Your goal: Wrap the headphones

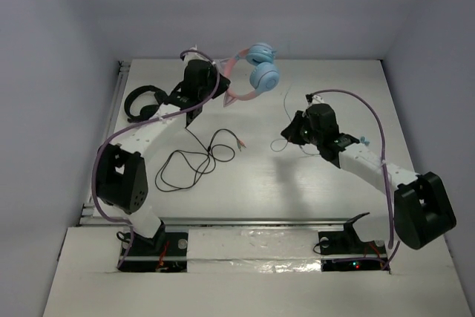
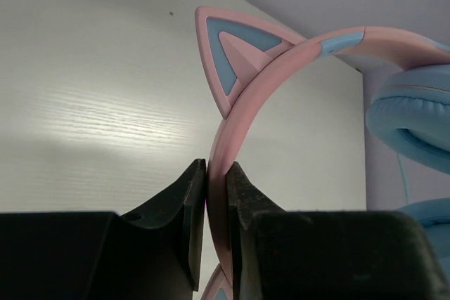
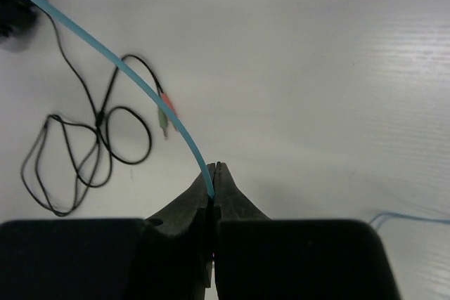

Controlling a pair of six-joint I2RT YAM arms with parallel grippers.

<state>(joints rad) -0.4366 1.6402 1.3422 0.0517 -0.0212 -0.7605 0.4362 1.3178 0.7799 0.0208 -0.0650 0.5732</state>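
Pink cat-ear headphones [image 1: 258,70] with light blue round earcups [image 2: 411,124] sit at the far edge of the table [image 1: 312,191], about midway along it, held off the surface. The left gripper [image 2: 216,170] is clamped tight on the pink headband [image 2: 242,107], one finger on each side, just below a pink and blue cat ear [image 2: 230,50]. The earcups hang close together on the right of the left wrist view.

A thin light blue cable [image 3: 137,79] runs in a slack curve through the air to the right gripper [image 3: 214,173], whose jaws are pinched closed on it, over the right half of the table. Another stretch of blue cable lies on the surface near the right edge of the right wrist view.

All-black headphones [image 1: 142,102] rest near the far left corner. Their thin black cable [image 1: 194,161] lies in loose loops on the surface left of centre, ending in pink and green plugs [image 3: 166,114]
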